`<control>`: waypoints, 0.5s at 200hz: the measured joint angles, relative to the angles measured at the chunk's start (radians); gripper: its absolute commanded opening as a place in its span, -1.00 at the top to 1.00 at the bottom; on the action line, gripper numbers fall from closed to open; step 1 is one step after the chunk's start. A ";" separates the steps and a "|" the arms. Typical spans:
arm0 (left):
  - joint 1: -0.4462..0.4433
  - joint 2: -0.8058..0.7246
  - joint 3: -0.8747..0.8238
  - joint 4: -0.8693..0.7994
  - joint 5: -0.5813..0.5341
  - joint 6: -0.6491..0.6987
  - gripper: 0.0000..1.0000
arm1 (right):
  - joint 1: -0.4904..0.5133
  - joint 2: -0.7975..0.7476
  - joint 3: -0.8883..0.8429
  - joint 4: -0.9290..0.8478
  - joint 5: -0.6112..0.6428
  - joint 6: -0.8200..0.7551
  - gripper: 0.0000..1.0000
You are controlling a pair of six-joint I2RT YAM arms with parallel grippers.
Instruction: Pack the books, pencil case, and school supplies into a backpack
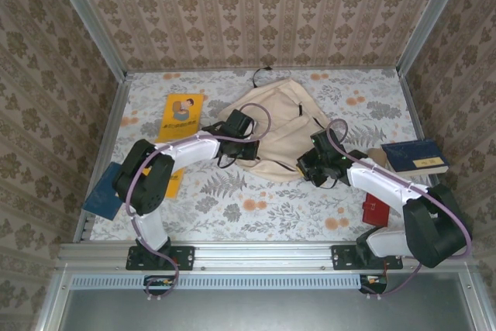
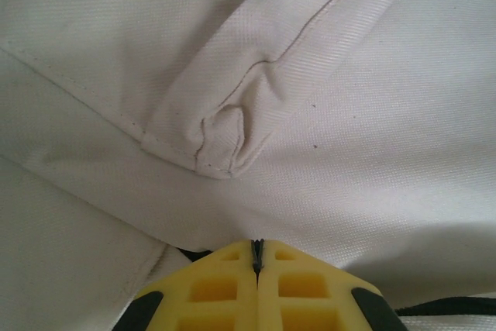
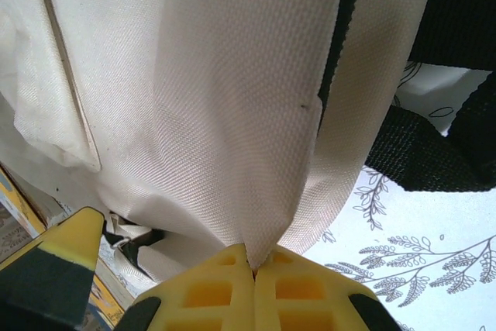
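Books lie on the table (image 1: 256,211), outside the backpack (image 1: 283,125). The left navy book (image 1: 102,198) lies at the near-left edge, partly under the left arm (image 1: 155,172). 1 small red square item (image 1: 375,211) lies near-right, beside the right arm (image 1: 387,180). The right navy book (image 1: 415,156) lies farther back at the right edge. The right tool (image 3: 252,257) is clamped on a fold of beige backpack fabric at the bag's near-right edge. The left tool (image 2: 257,247) has its jaws together against the bag's left side; whether fabric is pinched cannot be told. The backpack lies mid-table, toward the far wall. The yellow book (image 1: 183,116) lies near its left side. 1 black loop (image 1: 262,75) sits at its far end.
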 measured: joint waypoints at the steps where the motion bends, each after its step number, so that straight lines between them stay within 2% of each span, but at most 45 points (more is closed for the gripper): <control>1: 0.000 0.001 0.001 -0.001 0.000 0.000 1.00 | 0.000 -0.001 0.000 0.000 0.000 -0.001 0.97; 57: 0.021 0.039 0.060 -0.048 -0.019 0.018 1.00 | 0.002 0.010 0.014 0.044 -0.039 -0.074 0.91; 100: 0.104 0.040 0.130 -0.090 -0.089 0.046 1.00 | 0.055 0.176 0.138 0.135 -0.129 -0.129 0.81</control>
